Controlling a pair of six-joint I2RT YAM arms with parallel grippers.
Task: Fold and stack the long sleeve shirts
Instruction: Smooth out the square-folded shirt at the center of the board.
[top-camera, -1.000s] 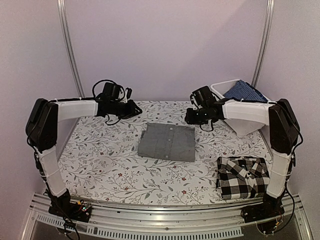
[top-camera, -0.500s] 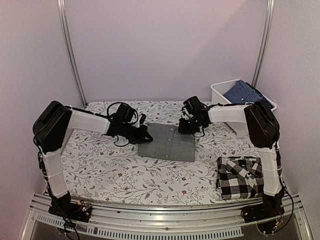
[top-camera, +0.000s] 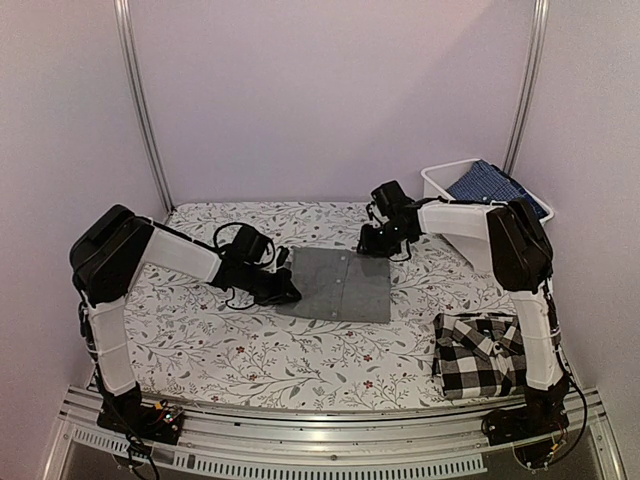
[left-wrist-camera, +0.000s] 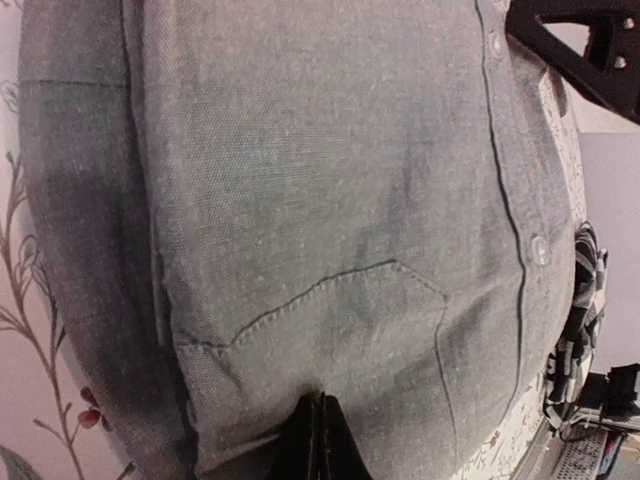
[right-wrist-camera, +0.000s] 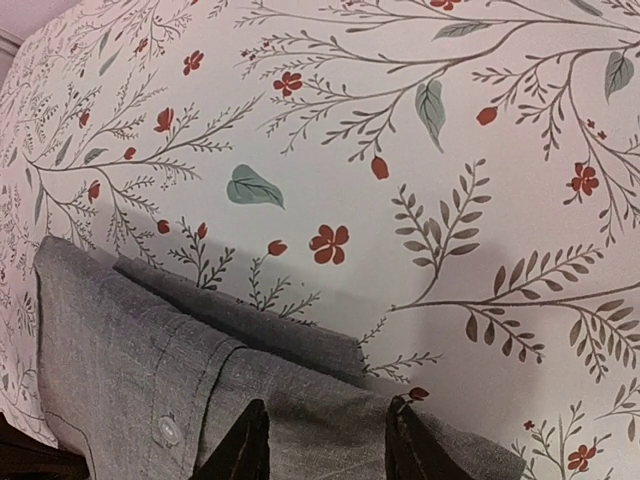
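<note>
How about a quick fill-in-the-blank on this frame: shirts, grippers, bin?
1. The right gripper is ____ over a far corner of the grey shirt.
2. The left gripper is ____ at the grey shirt's edge.
3. The checked shirt lies at the near ____ corner of the table.
4. The bin holds a ____ cloth.
Missing: open; shut; right; blue.
</note>
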